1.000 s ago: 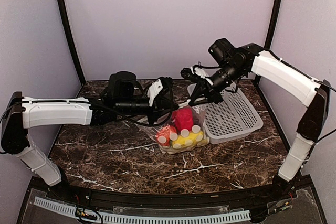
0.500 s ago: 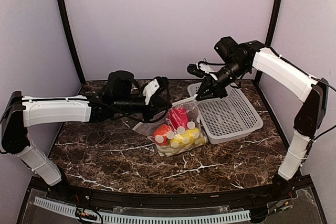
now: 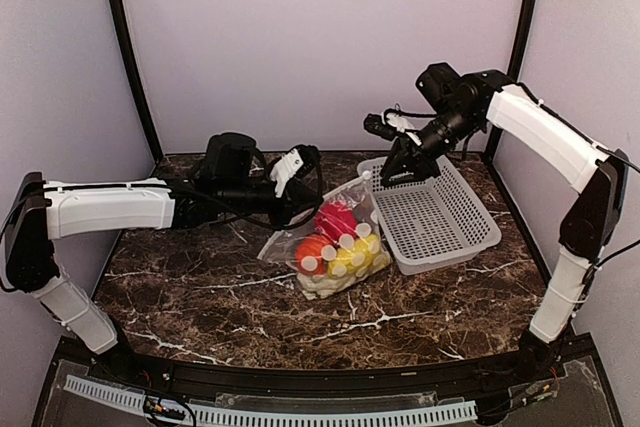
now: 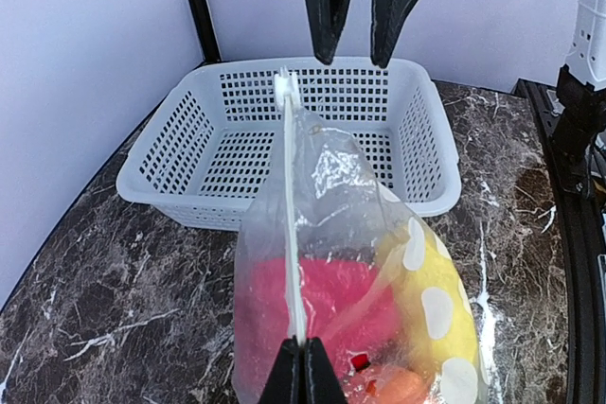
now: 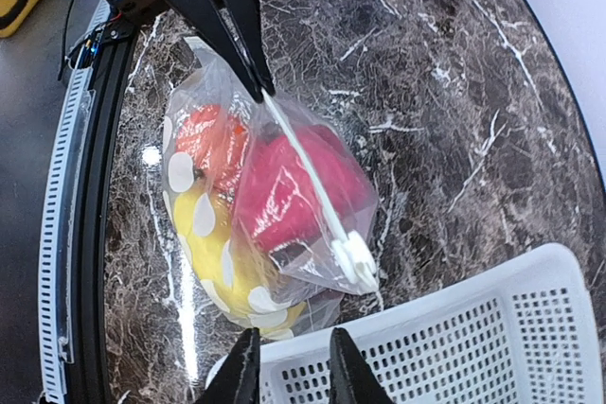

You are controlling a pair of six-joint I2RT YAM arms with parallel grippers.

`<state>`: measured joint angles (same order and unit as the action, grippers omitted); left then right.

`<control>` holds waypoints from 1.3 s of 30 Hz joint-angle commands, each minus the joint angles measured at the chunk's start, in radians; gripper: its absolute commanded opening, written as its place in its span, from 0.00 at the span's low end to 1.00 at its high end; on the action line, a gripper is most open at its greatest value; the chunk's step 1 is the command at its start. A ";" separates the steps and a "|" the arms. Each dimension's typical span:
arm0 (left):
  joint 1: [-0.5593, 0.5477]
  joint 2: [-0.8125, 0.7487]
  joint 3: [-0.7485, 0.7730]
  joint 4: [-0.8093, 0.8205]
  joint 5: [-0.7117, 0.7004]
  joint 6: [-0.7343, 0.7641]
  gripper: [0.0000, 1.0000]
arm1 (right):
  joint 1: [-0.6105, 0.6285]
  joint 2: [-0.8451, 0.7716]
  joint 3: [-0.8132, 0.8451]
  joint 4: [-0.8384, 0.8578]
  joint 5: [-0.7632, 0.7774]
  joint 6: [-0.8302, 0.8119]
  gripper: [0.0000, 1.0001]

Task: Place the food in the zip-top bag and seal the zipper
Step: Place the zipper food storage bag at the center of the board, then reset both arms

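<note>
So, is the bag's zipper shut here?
Looks shut: the zipper runs as one thin strip from the left gripper to the slider tab, no gap showing.

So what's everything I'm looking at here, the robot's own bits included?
table: one, dark marble with white veins, under everything
basket: one, white mesh, right side of the table
zip-top bag: one, clear with white dots, beside the basket
zipper: one, whitish strip, along the bag's top edge
pepper: one, red, inside the bag
round food: one, orange-red, inside the bag
oblong food: count unclear, yellow, inside the bag
left arm: one, white and black, jaws shut on the zipper partway along
right arm: one, white and black, jaws open above the basket, holding nothing
</note>
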<state>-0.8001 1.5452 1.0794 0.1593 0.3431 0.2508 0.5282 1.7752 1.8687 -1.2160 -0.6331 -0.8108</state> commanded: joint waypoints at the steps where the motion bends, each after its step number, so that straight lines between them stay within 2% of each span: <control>1: 0.006 0.025 0.106 -0.063 -0.051 0.053 0.01 | -0.005 0.035 0.116 -0.016 -0.013 0.004 0.27; 6: 0.025 0.055 0.311 -0.163 -0.103 0.188 0.01 | -0.061 0.031 0.214 0.026 -0.024 0.027 0.40; 11: 0.021 0.086 0.439 -0.270 -0.006 0.220 0.01 | -0.189 -0.038 0.157 0.163 -0.076 0.124 0.46; 15: -0.011 0.080 0.364 -0.296 0.082 0.146 0.01 | -0.257 -0.128 -0.026 0.317 -0.070 0.196 0.51; 20: -0.084 0.081 0.170 -0.303 0.152 0.024 0.02 | -0.293 -0.216 -0.212 0.425 -0.072 0.251 0.52; 22: -0.108 0.098 0.132 -0.320 0.180 -0.013 0.07 | -0.299 -0.246 -0.269 0.454 -0.074 0.273 0.52; 25: -0.120 0.092 0.106 -0.347 0.211 -0.051 0.21 | -0.306 -0.282 -0.309 0.482 -0.068 0.308 0.54; 26: -0.119 0.068 0.104 -0.348 0.214 -0.052 0.29 | -0.314 -0.297 -0.320 0.494 -0.057 0.333 0.58; 27: -0.119 0.049 0.097 -0.337 0.202 -0.053 0.32 | -0.323 -0.312 -0.338 0.515 -0.054 0.359 0.65; 29: -0.117 -0.047 0.072 -0.294 0.147 -0.064 0.46 | -0.341 -0.349 -0.385 0.560 -0.057 0.405 0.95; 30: -0.113 -0.075 0.063 -0.282 0.099 -0.069 0.59 | -0.350 -0.366 -0.408 0.581 -0.050 0.425 0.98; 32: -0.101 -0.146 0.042 -0.258 0.040 -0.086 0.72 | -0.373 -0.394 -0.441 0.610 -0.031 0.470 0.99; 34: -0.080 -0.203 0.026 -0.259 -0.022 -0.101 0.79 | -0.399 -0.406 -0.445 0.612 -0.029 0.493 0.99; 37: -0.025 -0.272 0.016 -0.280 -0.126 -0.157 0.82 | -0.419 -0.428 -0.452 0.633 0.037 0.547 0.99; 39: 0.018 -0.310 -0.003 -0.282 -0.243 -0.182 0.86 | -0.422 -0.452 -0.465 0.674 0.106 0.599 0.99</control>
<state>-0.8440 1.2884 1.1210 -0.1173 0.3084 0.1390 0.1181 1.3659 1.4311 -0.6434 -0.6395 -0.3302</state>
